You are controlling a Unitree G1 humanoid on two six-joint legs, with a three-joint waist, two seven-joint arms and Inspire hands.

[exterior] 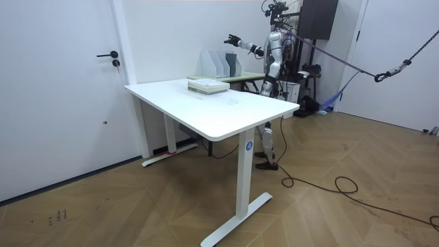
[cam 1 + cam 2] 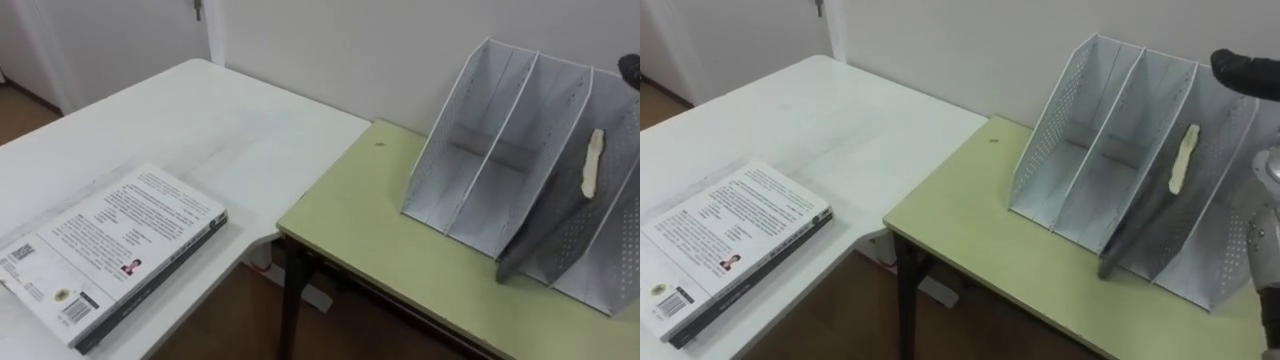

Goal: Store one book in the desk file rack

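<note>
Fingers [image 2: 1228, 66]: from my station I see the right hand [image 2: 1255, 76] at the right edge of the eye views. Its dark fingers are stretched out straight and open, with nothing between them. They hang over the top of the file rack [image 2: 1110, 160], and I cannot tell whether they touch it.
Book [image 2: 112, 250]: it lies flat, back cover up, on the white desk [image 2: 200, 110]. It sits close to the desk's edge nearest the robot, short of the corner by the green table [image 2: 370, 220].
Book and fingers: they are well apart, and the book is not yet in the rack. The gap between the two tops, the green table's front corner and most of the rack lie between them.
File rack: it stands on the green table toward the back edge by the wall, with its slots open toward me. The dividers on the left are white mesh and the section on the right is a darker grey. A pale strip [image 2: 593, 165] clings to one divider.
Eye views: these give me the book's cover and the rack's dividers close up, but little more than the tips of the hand.
Room view: the robot stands at the end of the green table on the room view's right. Its right arm is held out level above the rack with the fingers spread. The book is a small flat shape at the desk's far edge.
</note>
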